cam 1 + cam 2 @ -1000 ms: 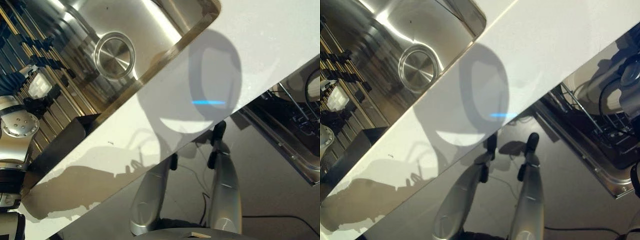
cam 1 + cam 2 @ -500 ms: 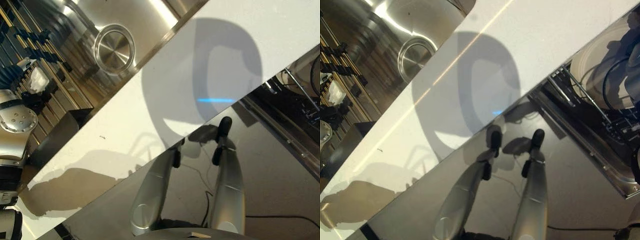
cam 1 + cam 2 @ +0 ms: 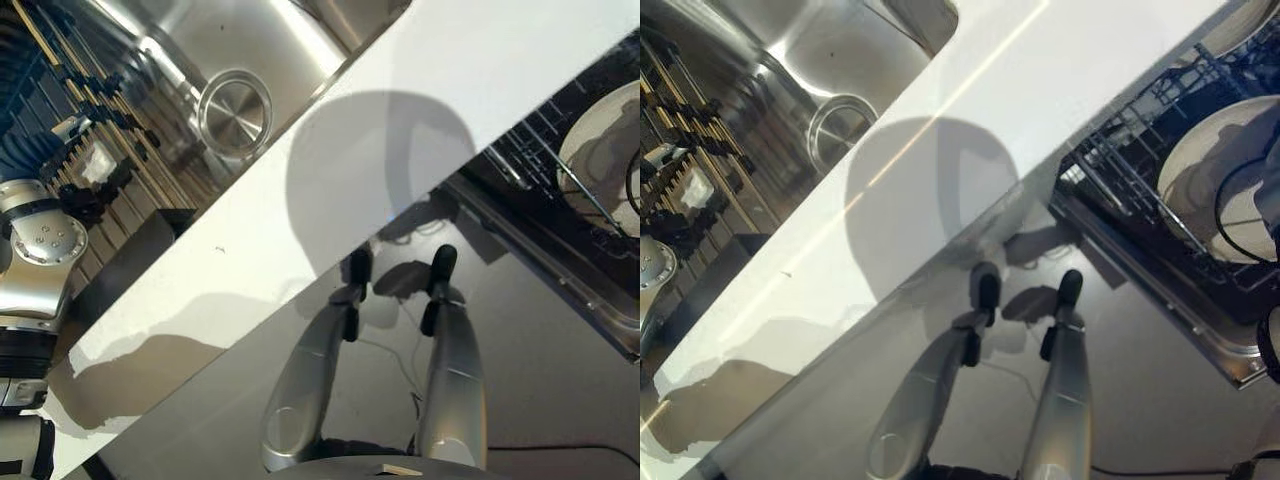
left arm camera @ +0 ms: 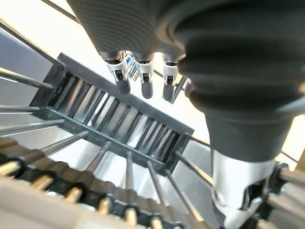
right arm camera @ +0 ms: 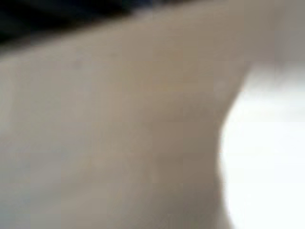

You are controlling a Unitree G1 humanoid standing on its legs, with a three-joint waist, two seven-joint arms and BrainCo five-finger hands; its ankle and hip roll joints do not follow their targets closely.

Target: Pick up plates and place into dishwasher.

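A: Over at the dishwasher rack (image 3: 1120,170), a plate (image 3: 1215,185) lies flat; right hand state: can't tell.
B: Left hand (image 4: 143,76) hangs empty, fingers straight, over the drying rack (image 4: 119,124). Probably placed and already let go.

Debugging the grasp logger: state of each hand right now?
Left hand: open, fingers straight, holding nothing, above the dark metal dish rack.
Right hand: cannot be told; a blurred pale surface is all its wrist view gives.
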